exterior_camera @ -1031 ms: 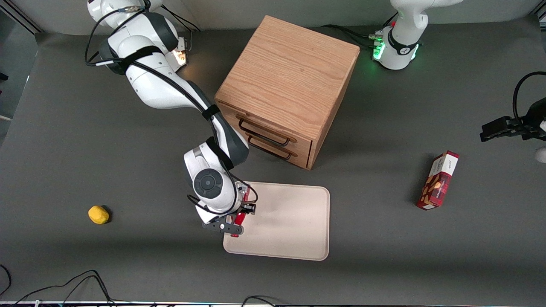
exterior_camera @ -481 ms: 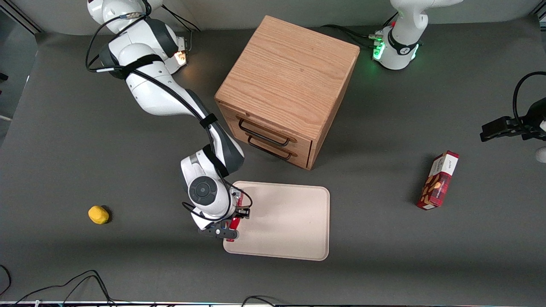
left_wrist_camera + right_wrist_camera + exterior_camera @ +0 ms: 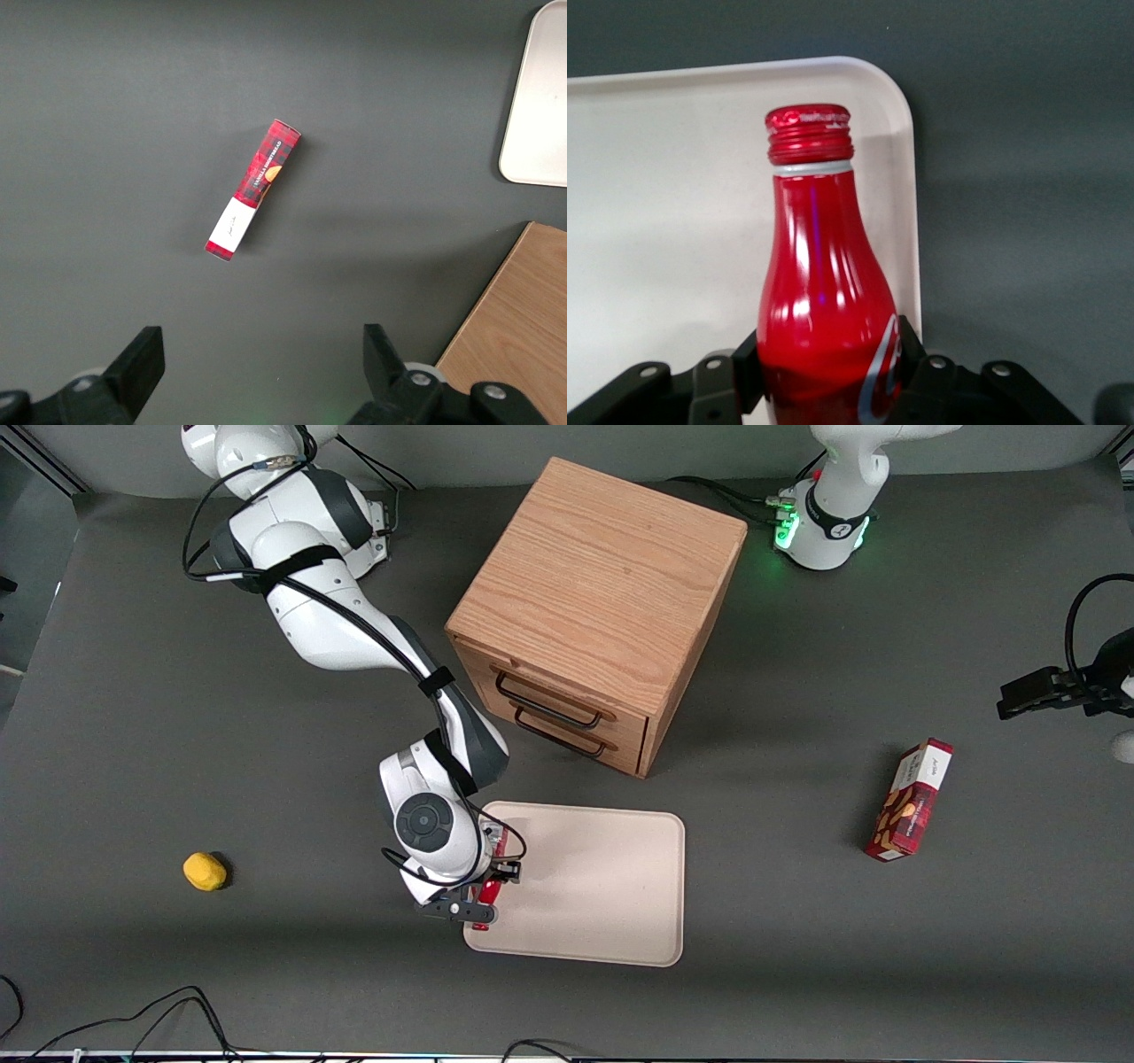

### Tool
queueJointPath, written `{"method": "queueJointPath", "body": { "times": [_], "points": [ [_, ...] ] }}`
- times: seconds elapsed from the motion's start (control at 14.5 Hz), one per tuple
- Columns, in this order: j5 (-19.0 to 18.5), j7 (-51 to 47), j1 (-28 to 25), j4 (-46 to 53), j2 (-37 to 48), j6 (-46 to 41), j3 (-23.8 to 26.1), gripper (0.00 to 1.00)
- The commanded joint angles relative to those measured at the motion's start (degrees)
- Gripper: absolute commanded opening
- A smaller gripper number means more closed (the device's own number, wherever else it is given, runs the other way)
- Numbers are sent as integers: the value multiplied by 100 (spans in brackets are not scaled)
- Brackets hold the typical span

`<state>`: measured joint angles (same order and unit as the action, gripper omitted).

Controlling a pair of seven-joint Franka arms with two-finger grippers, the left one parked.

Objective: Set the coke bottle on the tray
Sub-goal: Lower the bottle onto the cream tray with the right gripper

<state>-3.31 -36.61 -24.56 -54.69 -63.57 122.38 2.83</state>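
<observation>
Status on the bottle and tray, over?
Hand shut on bottle, low over tray edge nearest working arm. Nothing in the way.

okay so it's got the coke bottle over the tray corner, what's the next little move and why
Probably open the gripper now and release the bottle onto the tray where it is. The gripper is shut on the coke bottle, which hangs close to the tray's rim at the working arm's end.

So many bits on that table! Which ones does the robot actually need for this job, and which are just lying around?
Needed for the job:
- coke bottle, held in the gripper over the tray's edge
- tray

Just lying about:
- wooden drawer cabinet
- red snack box
- small yellow object
</observation>
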Motion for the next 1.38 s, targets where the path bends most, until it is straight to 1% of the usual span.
{"method": "queueJointPath", "body": {
  "times": [0.0,0.07,0.69,0.89,1.31],
  "points": [
    [6,57,-40,126,-68,67,-46,66],
    [6,49,-22,125,-59,84,-55,100],
    [6,40,-14,125,2,76,-46,100],
    [85,22,4,125,125,6,-37,100],
    [85,-224,-5,125,301,-495,-28,100]
  ]
}}
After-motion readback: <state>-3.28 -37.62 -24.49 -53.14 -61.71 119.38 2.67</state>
